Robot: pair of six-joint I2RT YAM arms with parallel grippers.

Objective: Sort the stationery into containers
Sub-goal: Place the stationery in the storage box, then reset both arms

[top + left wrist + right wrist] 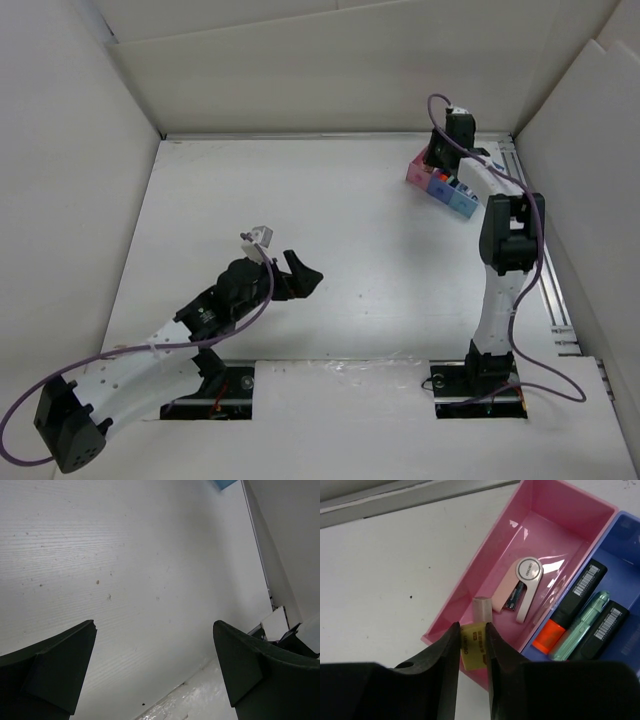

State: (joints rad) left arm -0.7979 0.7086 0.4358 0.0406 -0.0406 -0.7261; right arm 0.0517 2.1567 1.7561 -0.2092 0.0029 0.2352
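My right gripper (471,636) was closed narrow on a yellowish eraser (473,651), whose pale end stuck up past my fingertips (451,639). I held it at the near wall of the pink bin (555,510), by its corner; I could not tell whether it touched the plastic. Inside that bin lay a small pink and white folding tool (520,587). The dark blue bin (626,542) beside it held an orange-capped marker (570,612), a pale green pen (584,622) and another black marker (605,627), packed side by side. From above, the tray (418,172) sat at the far right of the table (330,220), under my right arm. My left gripper (155,655) hung over bare table, well apart from the tray, its fingers spread wide and holding nothing.
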